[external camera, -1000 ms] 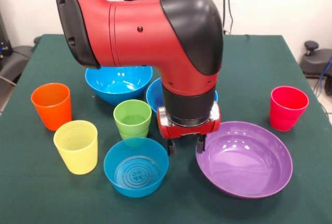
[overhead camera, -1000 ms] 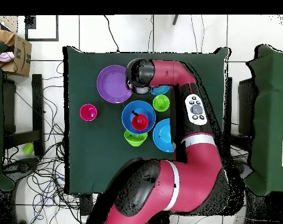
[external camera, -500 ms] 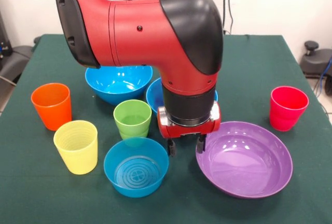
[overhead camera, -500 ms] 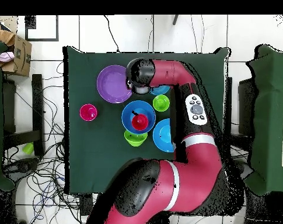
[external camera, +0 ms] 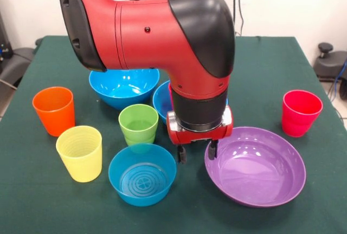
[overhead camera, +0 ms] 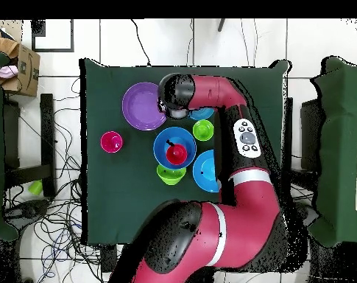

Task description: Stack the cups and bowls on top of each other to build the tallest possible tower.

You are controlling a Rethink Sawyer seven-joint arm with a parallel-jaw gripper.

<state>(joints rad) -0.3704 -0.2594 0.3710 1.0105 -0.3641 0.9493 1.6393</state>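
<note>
On the green bench (external camera: 260,66) the released pincer (external camera: 196,152) hangs beside the purple bowl (external camera: 255,166): light, slick; grip its rim.

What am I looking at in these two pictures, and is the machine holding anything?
A red and black robot arm works at a green-covered table. One picture faces it across the table; the other looks straight down. Its gripper hangs open and empty beside the wide glossy purple plastic bowl. Also on the table: ribbed plastic cups in orange, yellow, light green and pinkish-red, a small blue bowl with a ringed bottom, and a large blue bowl. From above, a red cup sits inside another large blue bowl. Nothing else is stacked.
</note>
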